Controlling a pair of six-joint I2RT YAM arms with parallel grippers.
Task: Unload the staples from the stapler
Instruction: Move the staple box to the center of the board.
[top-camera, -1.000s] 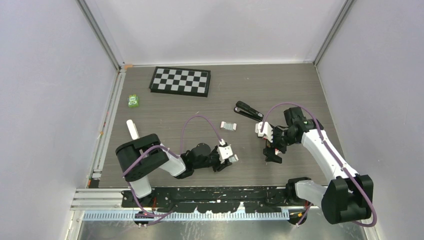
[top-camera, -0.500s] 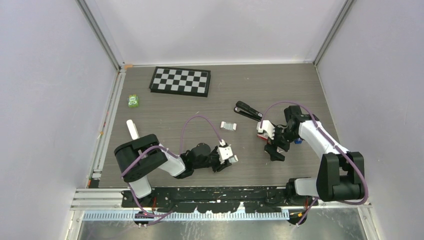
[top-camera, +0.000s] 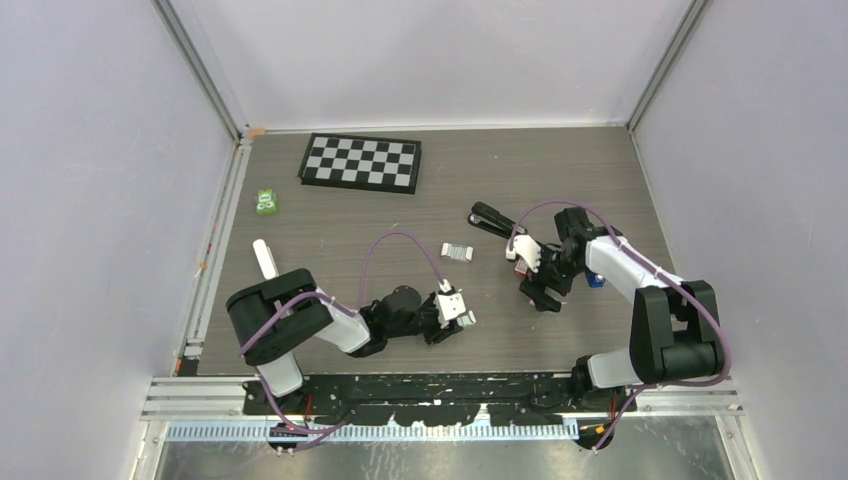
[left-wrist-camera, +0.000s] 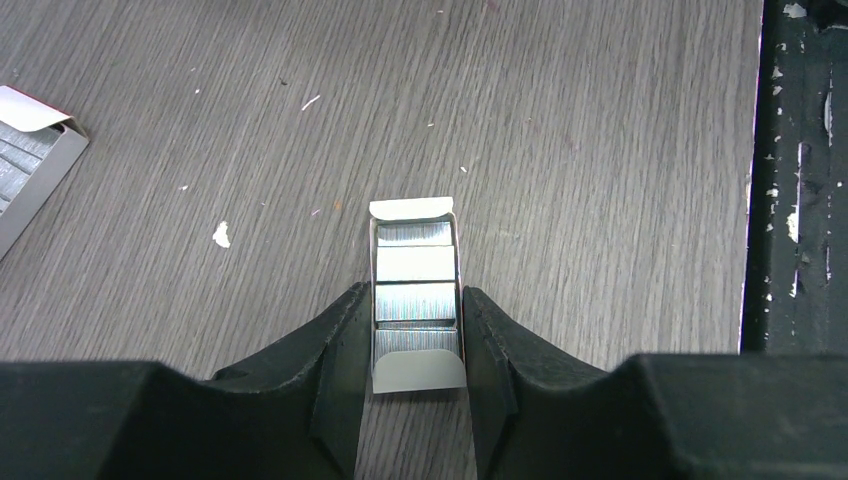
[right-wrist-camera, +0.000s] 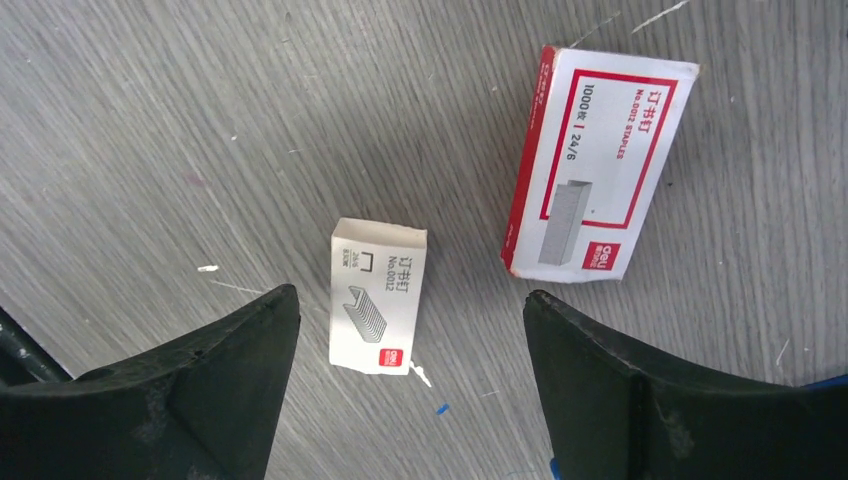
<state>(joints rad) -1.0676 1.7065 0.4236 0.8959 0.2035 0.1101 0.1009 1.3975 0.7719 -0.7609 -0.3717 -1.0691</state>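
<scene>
Right wrist view, print I can read. Red-and-white box (right-wrist-camera: 597, 165): "1000", "24/6", "No.0012 STAPLES", Chinese characters, "deli" logo. Small white box (right-wrist-camera: 375, 295): "No.0012", Chinese characters; its red logo is too small to read.

Across my table (top-camera: 400, 215), a black-and-white checkerboard (top-camera: 361, 163) lies flat. A small green block (top-camera: 266, 202) sits just off the board's near left corner. A white stick (top-camera: 264, 257) lies farther from the board, nearer me.

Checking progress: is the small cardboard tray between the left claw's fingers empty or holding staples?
Holding staples: shiny strips fill the open tray gripped by the left claw.
</scene>
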